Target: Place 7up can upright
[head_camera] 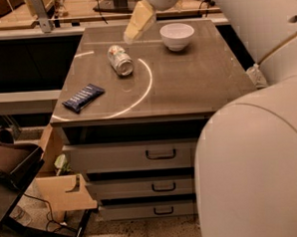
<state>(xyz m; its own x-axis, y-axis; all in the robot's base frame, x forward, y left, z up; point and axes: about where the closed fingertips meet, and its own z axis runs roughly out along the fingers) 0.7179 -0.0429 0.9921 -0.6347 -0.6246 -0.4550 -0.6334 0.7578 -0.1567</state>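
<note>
7up can (120,60) lying sideways, near end effector (130,35).

No legible text on 7up can (120,60); pincer (131,36) just beyond.

A white bowl (177,35) sits just right of the tool (135,29), which hangs over the counter's (196,83) far edge. A dark blue snack wrapper (83,97) lies left of the tool, toward the front edge.

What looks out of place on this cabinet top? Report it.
The 7up can lies on its side on the cabinet top, left of the white bowl. The pincer hangs just beyond it, near the back edge.
</note>
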